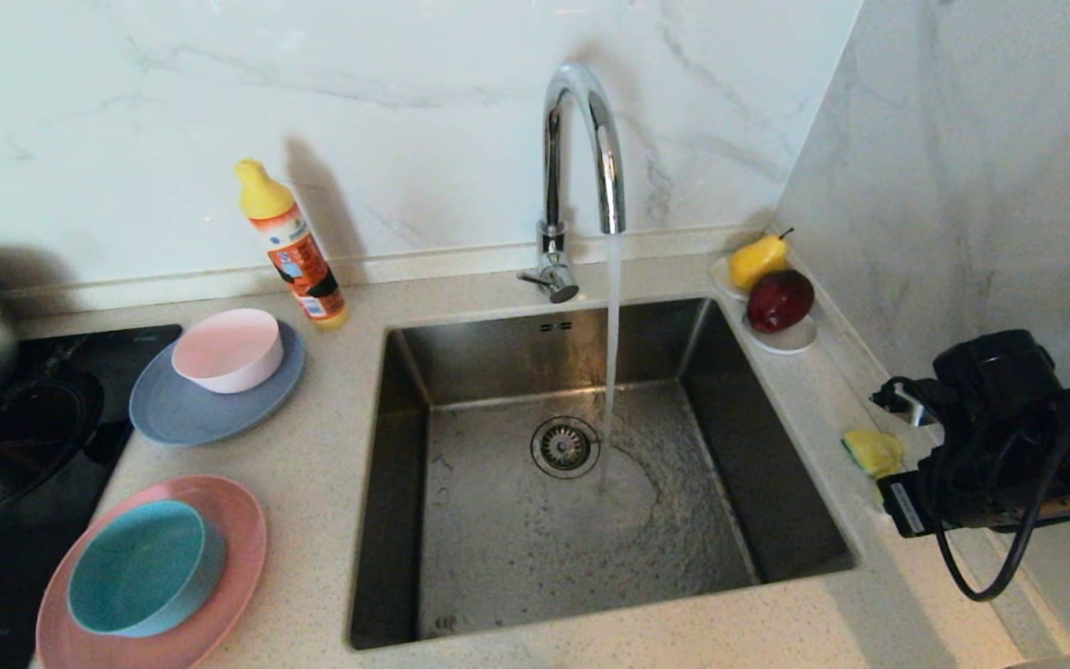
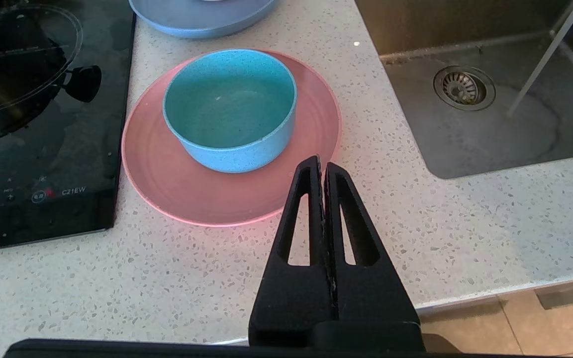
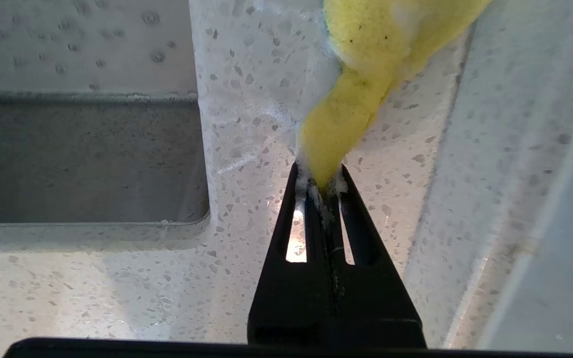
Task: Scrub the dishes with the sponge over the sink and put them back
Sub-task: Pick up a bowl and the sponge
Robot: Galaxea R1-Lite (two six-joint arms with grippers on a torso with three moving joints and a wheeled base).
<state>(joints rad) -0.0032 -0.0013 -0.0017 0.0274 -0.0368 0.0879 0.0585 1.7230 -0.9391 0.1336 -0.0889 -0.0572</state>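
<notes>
Right tool [image 3: 322, 181] sits on the table [image 1: 331, 465] just right of the sink [image 1: 591, 520], fingers pressed together on one corner of the sponge [image 3: 361, 89]; the sponge is squashed and twisted at the pinch. Whether it's lifted off the table or resting on it, can't tell from these angles. Tap [image 1: 581, 139] behind the sink is running, stream landing near the drain [image 1: 565, 447]. Left of the sink: pink bowl [image 1: 228, 349] on the grey-blue plate [image 1: 182, 409], teal bowl [image 2: 229, 107] on the pink plate [image 2: 177, 189]. Left tool [image 2: 324, 171] hangs short of the pink plate's near rim, fingers pressed together, holding nothing.
</notes>
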